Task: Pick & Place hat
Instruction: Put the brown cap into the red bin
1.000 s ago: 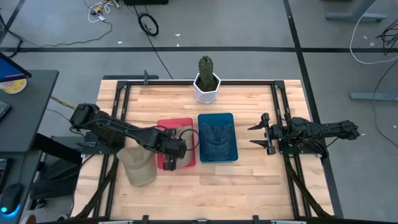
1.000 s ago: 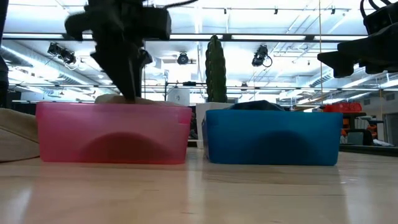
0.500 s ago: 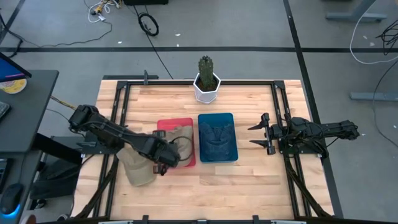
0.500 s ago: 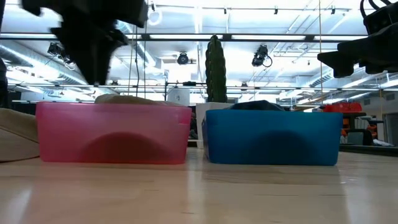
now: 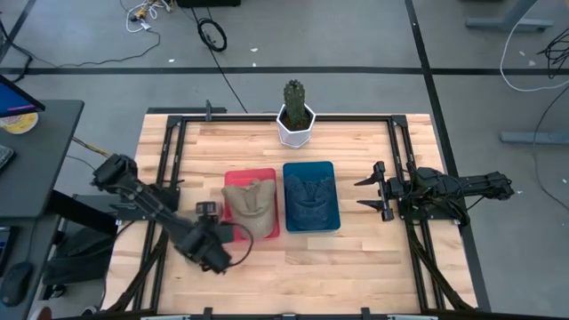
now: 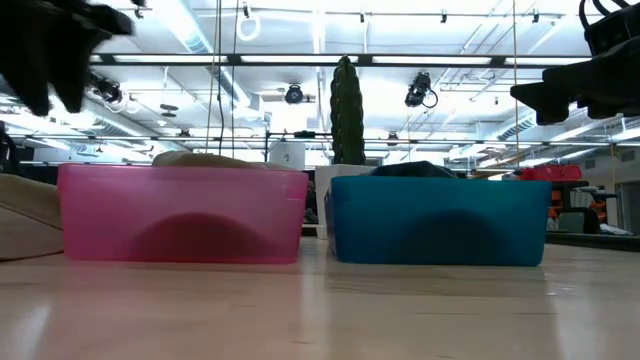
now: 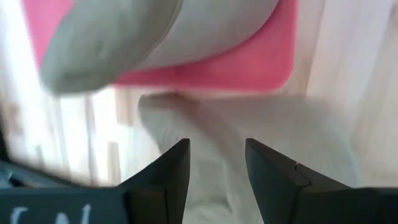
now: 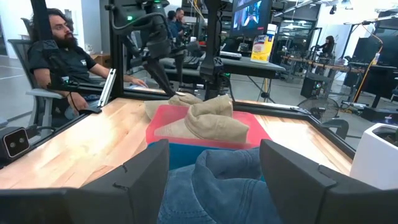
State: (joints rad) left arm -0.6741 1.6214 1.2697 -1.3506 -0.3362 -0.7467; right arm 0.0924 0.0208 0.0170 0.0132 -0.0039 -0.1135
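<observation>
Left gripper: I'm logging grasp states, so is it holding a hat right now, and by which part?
Nothing is held. The left gripper is open over a beige hat on the table; the right gripper is open too.

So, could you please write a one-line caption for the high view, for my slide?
A beige hat lies in the pink bin beside the blue bin while the left hand hovers over a second beige hat.
</observation>
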